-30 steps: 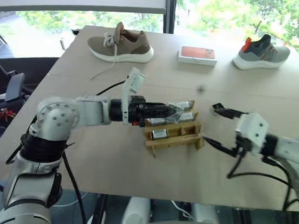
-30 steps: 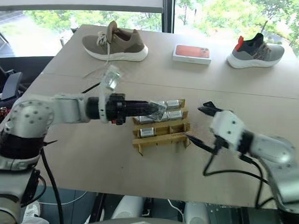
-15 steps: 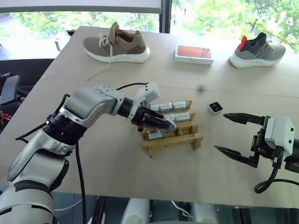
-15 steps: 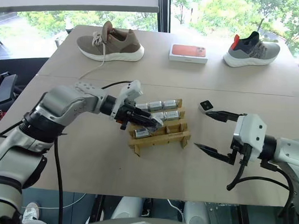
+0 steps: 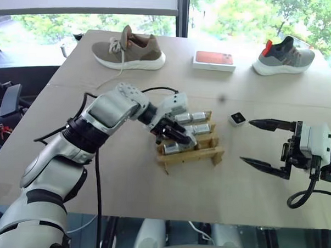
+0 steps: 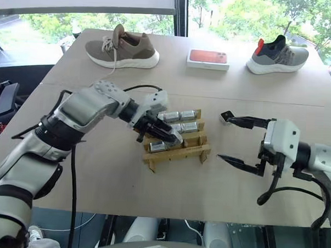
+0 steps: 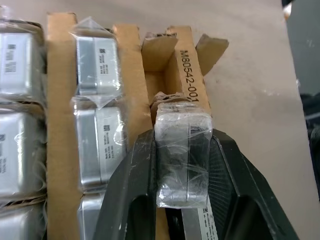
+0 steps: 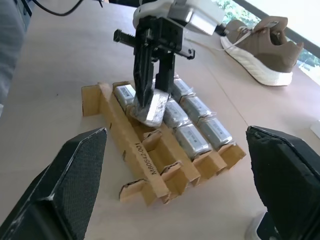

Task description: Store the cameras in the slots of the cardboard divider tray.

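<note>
The right gripper hung level over the near right of the table, aimed leftward, its fingers spread wide and holding nothing. A second before it had sat lower and closer to the cardboard divider tray; it had since lifted and drawn back. The left gripper reached across and sloped down onto the tray, fingers clamped on a wrapped camera poised over the tray's front row, its long axis running along the fingers, down toward the slot. Earlier that arm lay level; the wrist had since rolled and dipped. The tray's slats ran left to right, with wrapped cameras filling its back rows. A black-and-white camera lay on the table beyond the right gripper.
</note>
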`<state>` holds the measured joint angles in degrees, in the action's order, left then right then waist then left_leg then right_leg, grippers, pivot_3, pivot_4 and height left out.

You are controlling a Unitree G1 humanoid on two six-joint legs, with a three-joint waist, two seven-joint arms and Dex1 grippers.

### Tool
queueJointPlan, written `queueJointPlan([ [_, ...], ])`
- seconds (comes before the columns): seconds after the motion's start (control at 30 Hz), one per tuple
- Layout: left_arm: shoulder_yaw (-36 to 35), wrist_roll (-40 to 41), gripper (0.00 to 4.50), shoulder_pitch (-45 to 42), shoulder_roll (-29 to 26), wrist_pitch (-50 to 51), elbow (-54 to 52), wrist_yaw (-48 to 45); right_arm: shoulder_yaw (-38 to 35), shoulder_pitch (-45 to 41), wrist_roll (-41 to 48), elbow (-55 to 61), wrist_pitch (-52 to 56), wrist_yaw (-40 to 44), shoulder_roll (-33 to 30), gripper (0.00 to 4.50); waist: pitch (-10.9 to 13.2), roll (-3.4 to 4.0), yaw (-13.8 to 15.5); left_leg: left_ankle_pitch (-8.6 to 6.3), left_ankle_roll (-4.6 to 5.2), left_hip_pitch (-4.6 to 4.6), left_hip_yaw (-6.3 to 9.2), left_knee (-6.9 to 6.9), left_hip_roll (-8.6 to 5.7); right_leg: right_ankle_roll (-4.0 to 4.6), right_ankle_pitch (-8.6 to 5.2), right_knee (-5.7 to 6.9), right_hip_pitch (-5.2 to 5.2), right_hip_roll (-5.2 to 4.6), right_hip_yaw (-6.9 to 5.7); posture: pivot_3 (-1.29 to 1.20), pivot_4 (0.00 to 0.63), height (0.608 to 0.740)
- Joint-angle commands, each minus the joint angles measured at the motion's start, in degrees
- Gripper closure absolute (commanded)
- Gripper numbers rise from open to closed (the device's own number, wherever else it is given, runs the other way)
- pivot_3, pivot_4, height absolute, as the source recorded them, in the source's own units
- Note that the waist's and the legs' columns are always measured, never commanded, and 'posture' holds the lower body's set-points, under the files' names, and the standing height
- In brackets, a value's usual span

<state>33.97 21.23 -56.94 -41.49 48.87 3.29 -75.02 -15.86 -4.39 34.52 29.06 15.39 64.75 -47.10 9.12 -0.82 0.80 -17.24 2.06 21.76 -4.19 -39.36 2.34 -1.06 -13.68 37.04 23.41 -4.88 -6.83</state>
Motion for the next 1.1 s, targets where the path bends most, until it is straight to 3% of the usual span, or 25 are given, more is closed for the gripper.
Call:
queueJointPlan([
  [0.03,0.6,-4.0,3.72,-1.9,-0.6,1.7,0.0,0.2,0.1,-2.9,1.2,-2.9,-2.1,2.2,-0.5,0.07,0.0,0.00,0.0,0.00,0.00,0.00,0.00,0.00,0.01,0.00,0.00,0.00,0.00,0.01,0.00,0.00,0.150,0.740],
  [0.57,2.4,-10.2,3.72,-3.0,0.0,1.4,-5.3,-0.8,3.1,-6.3,0.0,-4.1,-3.2,3.2,-0.4,0.07,0.0,0.00,0.1,0.00,0.00,0.04,0.00,-0.03,-0.01,0.01,0.01,0.01,0.01,-0.03,0.00,0.00,0.150,0.740],
  [0.73,-3.1,-6.7,1.84,-3.4,0.9,6.2,-10.6,0.9,2.9,-5.2,-0.4,-4.3,-2.8,2.4,-0.5,0.00,0.0,-0.01,0.1,0.00,0.00,0.08,0.04,-0.05,-0.01,0.01,0.01,0.00,0.01,-0.05,0.03,0.00,0.150,0.740],
  [0.93,-7.4,-4.8,1.84,-1.2,-1.5,7.8,-14.2,2.3,3.6,-6.3,-1.3,-6.2,-1.8,0.7,-0.4,0.00,0.0,0.00,0.1,0.00,0.00,0.08,0.05,-0.04,-0.01,0.01,0.01,-0.01,0.01,-0.06,0.05,0.00,0.150,0.740],
  [1.1,-23.6,2.6,1.84,8.0,0.0,6.5,-19.5,7.8,9.7,-9.3,-14.1,-9.7,-1.2,-10.2,1.7,0.00,0.0,0.00,-0.1,0.00,0.00,0.04,0.01,-0.08,0.03,0.00,0.00,0.07,0.02,-0.06,0.18,0.00,0.150,0.740],
])
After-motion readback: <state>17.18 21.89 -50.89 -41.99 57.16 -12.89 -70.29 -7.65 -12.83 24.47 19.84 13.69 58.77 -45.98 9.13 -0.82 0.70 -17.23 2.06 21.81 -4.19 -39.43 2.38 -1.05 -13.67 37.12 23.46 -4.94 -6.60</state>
